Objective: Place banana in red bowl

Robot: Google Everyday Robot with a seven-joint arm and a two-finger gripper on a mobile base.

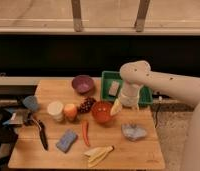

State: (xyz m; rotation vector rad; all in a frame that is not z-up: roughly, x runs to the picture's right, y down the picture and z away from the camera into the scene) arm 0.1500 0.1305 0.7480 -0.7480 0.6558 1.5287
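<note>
So the gripper (116, 107) is hanging right at the right-hand rim of the red bowl (100, 113), just in front of the green tray (107, 75). The claw is released. The banana (99, 154) is lying on the wooden table (143, 152) near the front edge, well apart from the bowl, with an orange-red stick (85, 133) to the left of the gap between them.

The gripper (116, 107) hangs at the right rim of the glossy orange-red bowl (99, 113); open wooden tabletop (115, 144) runs from there to the pale yellow banana bunch (99, 155), between a thin orange-red stick (85, 133) and a crumpled grey cloth (134, 132)
</note>
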